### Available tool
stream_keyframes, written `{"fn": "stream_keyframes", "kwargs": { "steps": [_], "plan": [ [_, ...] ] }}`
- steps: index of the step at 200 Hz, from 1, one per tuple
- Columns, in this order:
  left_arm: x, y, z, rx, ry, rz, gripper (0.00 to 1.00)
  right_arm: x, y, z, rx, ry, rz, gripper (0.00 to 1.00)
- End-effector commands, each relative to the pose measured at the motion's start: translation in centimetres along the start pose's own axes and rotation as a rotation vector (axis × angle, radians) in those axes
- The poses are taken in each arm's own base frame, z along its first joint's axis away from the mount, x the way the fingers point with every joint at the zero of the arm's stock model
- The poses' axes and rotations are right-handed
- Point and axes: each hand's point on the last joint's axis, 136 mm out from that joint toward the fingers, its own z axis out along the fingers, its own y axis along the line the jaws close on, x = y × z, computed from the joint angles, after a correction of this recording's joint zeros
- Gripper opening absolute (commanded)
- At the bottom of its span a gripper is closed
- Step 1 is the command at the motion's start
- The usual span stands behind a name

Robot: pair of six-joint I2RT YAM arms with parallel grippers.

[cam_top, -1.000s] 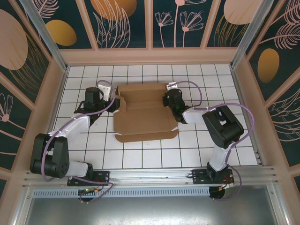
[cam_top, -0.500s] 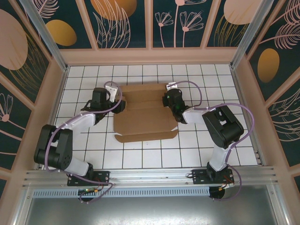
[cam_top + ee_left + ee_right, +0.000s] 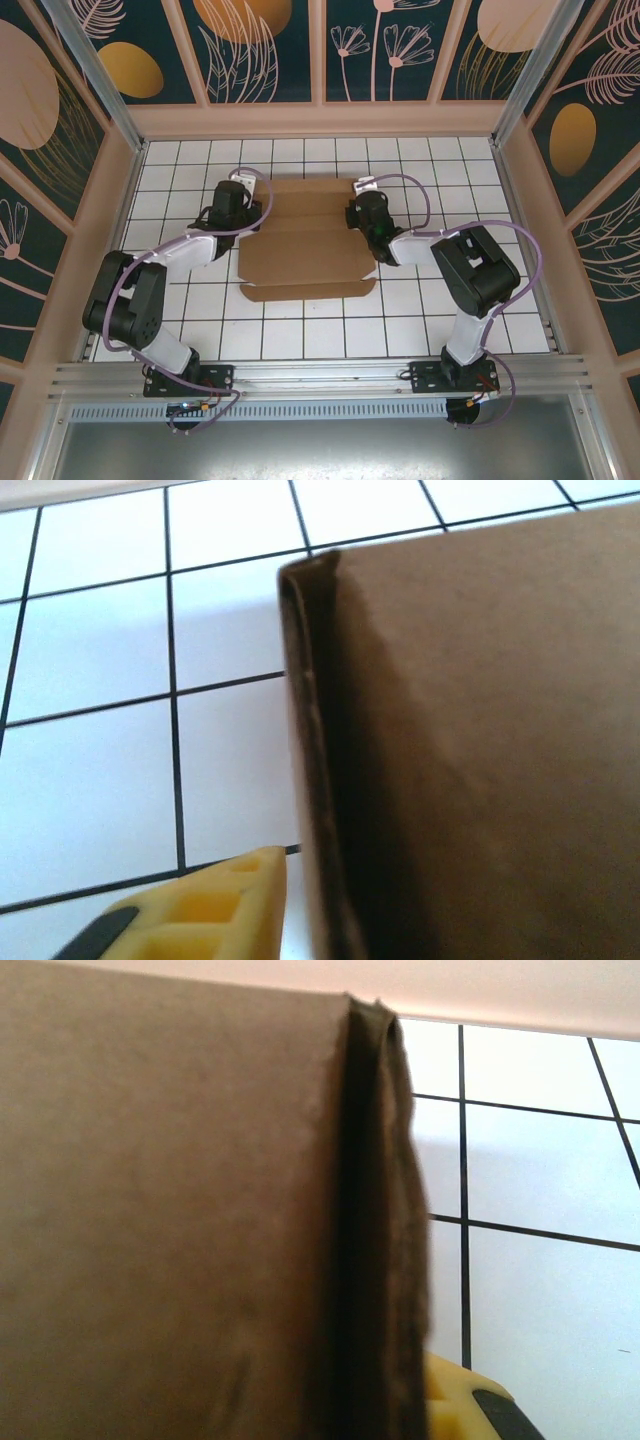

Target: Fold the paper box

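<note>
The paper box (image 3: 305, 255) is a brown cardboard sheet lying mid-table, its side walls raised and a front flap flat toward me. My left gripper (image 3: 252, 214) is at the box's left wall (image 3: 320, 780). One yellow finger (image 3: 200, 915) stands just outside that wall with a thin gap, and the other finger is hidden behind the cardboard. My right gripper (image 3: 362, 215) is shut on the doubled right wall (image 3: 385, 1240), with its outer yellow finger (image 3: 460, 1405) pressed against it.
The table (image 3: 436, 301) is white tile with a black grid, enclosed by a wooden frame (image 3: 320, 120) at the back and sides. An aluminium rail (image 3: 320, 375) runs along the near edge. Bare tiles lie in front of the box and on both sides.
My left arm swung right to the box's left wall, and its jaws have narrowed. The splayed left flap now stands against the box. The right arm has not moved.
</note>
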Motion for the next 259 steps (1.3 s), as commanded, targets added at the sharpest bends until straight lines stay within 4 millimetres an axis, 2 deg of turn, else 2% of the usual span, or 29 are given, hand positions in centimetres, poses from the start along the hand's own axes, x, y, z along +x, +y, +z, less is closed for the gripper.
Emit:
{"fn": "stream_keyframes", "kwargs": {
  "steps": [1,28,53,83,115,145,148,153,165,193,230,259],
  "plan": [
    [-1.5,2.1,0.4,-0.135,-0.048,-0.039,0.18,5.9,-0.6,-0.5,0.035,0.173,-0.059,0.0],
    [-1.1,3.2,0.5,-0.219,-0.039,-0.059,0.0,5.4,-1.1,-0.7,0.095,0.156,-0.057,0.0],
    [-0.6,4.4,0.5,-0.297,-0.029,-0.086,0.0,4.6,-1.6,-1.2,0.153,0.124,-0.061,0.0],
    [-0.2,4.8,0.6,-0.333,-0.026,-0.111,0.0,3.6,-1.6,-1.9,0.204,0.079,-0.077,0.0],
    [-0.4,4.4,0.9,-0.343,-0.019,-0.142,0.0,4.1,-2.2,-1.6,0.3,0.075,-0.052,0.0],
    [0.4,3.4,1.0,-0.375,-0.015,-0.146,0.0,4.8,-1.8,-1.5,0.31,0.082,-0.061,0.0],
    [1.4,3.2,1.6,-0.376,0.007,-0.137,0.0,4.8,-1.7,-1.5,0.306,0.082,-0.06,0.0],
    [1.7,3.0,1.8,-0.369,0.016,-0.139,0.0,4.9,-1.5,-1.5,0.295,0.084,-0.059,0.0],
    [2.1,2.9,1.8,-0.364,0.02,-0.16,0.13,5.1,-1.4,-1.5,0.285,0.09,-0.06,0.0],
    [2.9,1.9,1.8,-0.289,0.007,-0.179,0.24,5.2,-1.4,-1.5,0.26,0.093,-0.055,0.0],
    [2.9,1.2,2.1,-0.242,0.002,-0.189,0.35,5.0,-1.3,-1.4,0.228,0.092,-0.045,0.0],
    [2.8,1.3,2.2,-0.252,-0.006,-0.196,0.33,4.8,-0.9,-1.6,0.195,0.085,-0.038,0.0]
  ]
}}
